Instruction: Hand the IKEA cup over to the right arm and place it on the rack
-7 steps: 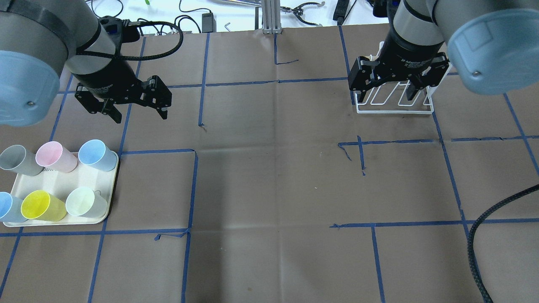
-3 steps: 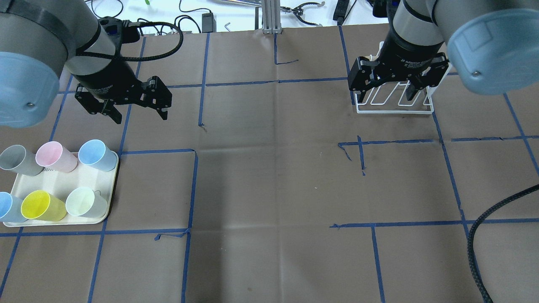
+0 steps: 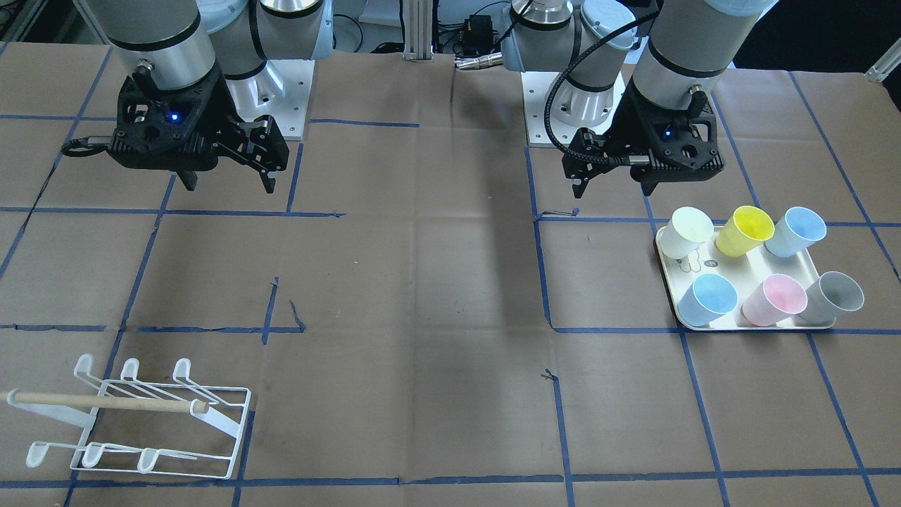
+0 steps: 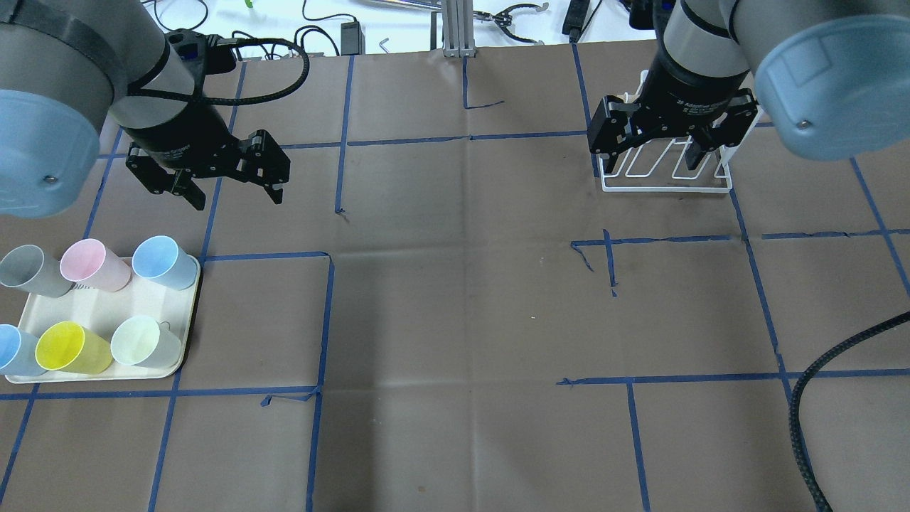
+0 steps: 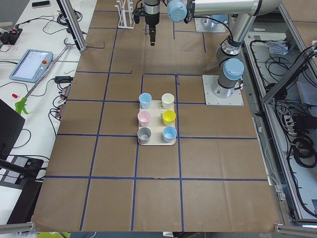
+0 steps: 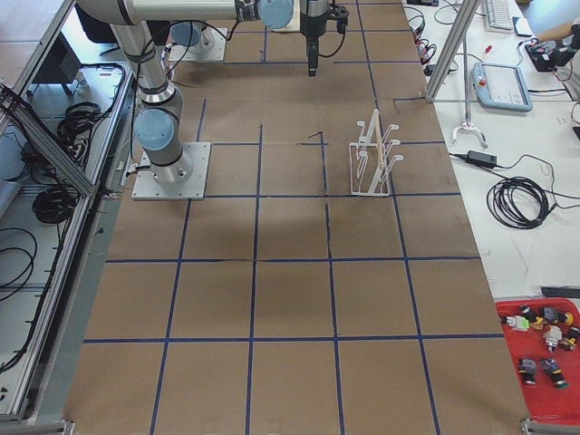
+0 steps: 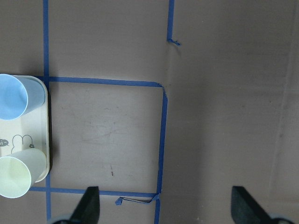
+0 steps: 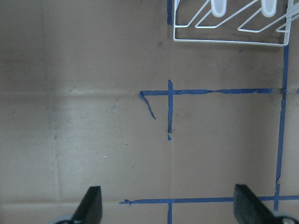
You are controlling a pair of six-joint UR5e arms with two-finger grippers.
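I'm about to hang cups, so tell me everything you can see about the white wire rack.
The rack is thin white wire, seemingly coated metal: a rectangular base with two rows of three upturned, hook-ended prongs, all bare, and a light wooden dowel lying across it. It stands on the paper-covered table, and nothing else touches it.

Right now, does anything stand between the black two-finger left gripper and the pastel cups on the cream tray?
Nothing visible does: the open left gripper hangs over bare brown paper beside the tray, light blue cup nearest.
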